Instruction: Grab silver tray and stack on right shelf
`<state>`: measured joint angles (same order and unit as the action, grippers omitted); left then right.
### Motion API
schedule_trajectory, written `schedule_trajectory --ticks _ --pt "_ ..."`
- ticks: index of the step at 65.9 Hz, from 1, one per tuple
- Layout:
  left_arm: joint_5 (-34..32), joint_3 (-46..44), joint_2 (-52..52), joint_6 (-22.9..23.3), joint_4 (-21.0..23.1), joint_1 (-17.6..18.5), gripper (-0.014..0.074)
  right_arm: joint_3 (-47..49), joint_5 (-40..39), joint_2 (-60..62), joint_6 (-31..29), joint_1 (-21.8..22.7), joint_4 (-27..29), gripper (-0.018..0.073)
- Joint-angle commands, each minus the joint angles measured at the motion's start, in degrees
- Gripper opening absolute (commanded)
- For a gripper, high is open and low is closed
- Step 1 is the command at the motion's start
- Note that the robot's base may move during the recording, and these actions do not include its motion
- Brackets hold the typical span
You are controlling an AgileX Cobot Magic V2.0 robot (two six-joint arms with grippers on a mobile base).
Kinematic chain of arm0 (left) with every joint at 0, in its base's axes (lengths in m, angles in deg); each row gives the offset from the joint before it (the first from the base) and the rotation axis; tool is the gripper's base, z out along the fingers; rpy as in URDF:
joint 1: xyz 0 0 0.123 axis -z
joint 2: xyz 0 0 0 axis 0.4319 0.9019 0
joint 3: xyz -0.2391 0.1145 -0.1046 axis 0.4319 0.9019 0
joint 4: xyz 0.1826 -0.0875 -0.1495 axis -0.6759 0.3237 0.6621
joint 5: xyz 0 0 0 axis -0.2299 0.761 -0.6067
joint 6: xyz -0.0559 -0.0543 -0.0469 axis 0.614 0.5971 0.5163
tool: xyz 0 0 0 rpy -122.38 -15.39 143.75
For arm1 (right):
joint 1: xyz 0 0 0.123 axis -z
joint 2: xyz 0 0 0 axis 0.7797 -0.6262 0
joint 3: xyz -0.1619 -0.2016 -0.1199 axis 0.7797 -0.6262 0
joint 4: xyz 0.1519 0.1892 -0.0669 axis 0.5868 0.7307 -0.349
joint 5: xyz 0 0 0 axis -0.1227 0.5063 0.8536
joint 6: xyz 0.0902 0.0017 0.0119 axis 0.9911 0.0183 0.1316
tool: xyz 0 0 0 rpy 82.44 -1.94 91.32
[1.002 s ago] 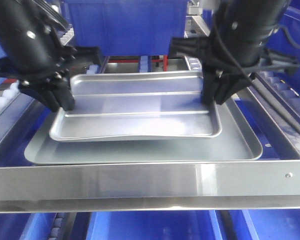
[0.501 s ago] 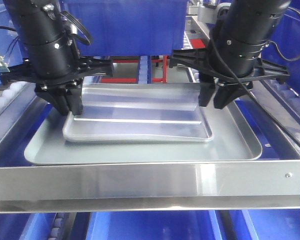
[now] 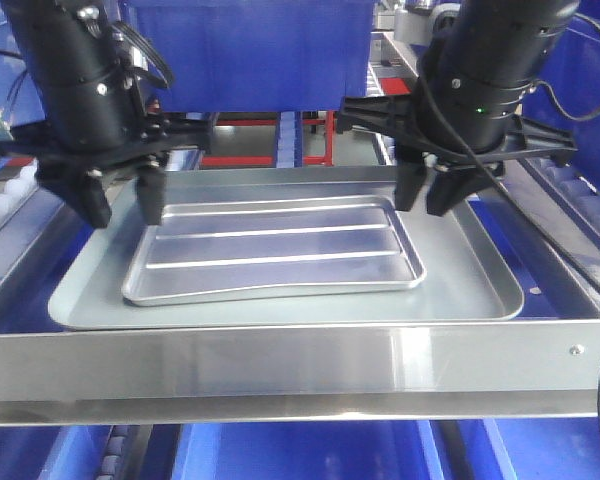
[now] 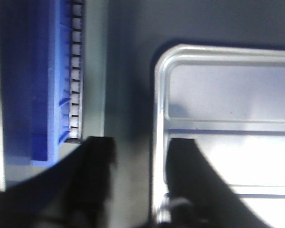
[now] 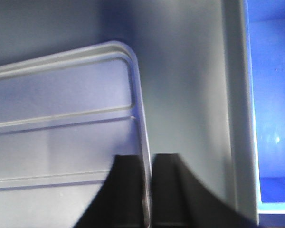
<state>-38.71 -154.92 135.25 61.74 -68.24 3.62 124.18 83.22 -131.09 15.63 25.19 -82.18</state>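
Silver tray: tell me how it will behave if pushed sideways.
The silver tray likely slides easily: smooth metal lying flat in the grey tray. Probably stiff, given its ribs and raised rim. That grey tray's rim should stop it.

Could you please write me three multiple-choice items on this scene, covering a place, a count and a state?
1. Where does the silver tray lie?
A. On a blue bin
B. Inside the larger grey tray
C. Lifted clear in the air

2. How many long raised ribs cross its base?
A. Two
B. Four
C. None

3. What state is the left gripper in?
A. Shut on the tray
B. Open
C. Out of view

Answers:
1. B, the grey tray's floor shows all around it.
2. A, two parallel lines run along the base.
3. B, the left wrist view shows its fingers wide apart.
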Motion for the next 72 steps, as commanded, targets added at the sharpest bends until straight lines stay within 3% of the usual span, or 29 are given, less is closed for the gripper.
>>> schedule_trajectory --ticks 1,20,26,41,53,61,72 --pt "1.6 -3.0 -3.0 0.2 -2.1 -0.2 -0.0101 2.1 -3.3 4.4 0.0 0.2 -2.5 0.0058" --pt "4.0 -4.6 -3.3 0.2 -2.7 -0.5 -0.0090 2.1 -3.4 5.8 0.0 0.2 -3.9 0.0066" --pt "1.3 -4.6 -5.1 0.2 -4.4 -0.5 -0.0089 2.0 -4.0 7.8 -0.2 0.2 -6.0 0.0056" --pt "-10.6 0.3 -13.9 0.3 -3.7 1.7 -0.0089 -2.8 -8.1 16.3 -0.4 0.2 -12.5 0.0056" --pt "-22.0 15.3 -26.7 0.3 -6.2 5.2 -0.0089 -16.3 -18.9 28.2 -0.4 0.0 -16.6 0.0056" --pt "-29.7 25.1 -35.2 0.3 -5.3 5.2 -0.0089 -24.5 -22.5 37.7 -0.4 0.0 -19.7 0.0056" --pt "-45.8 38.3 -48.0 0.3 -7.0 5.2 -0.0089 -32.8 -27.1 52.4 -0.4 0.0 -24.0 0.0056"
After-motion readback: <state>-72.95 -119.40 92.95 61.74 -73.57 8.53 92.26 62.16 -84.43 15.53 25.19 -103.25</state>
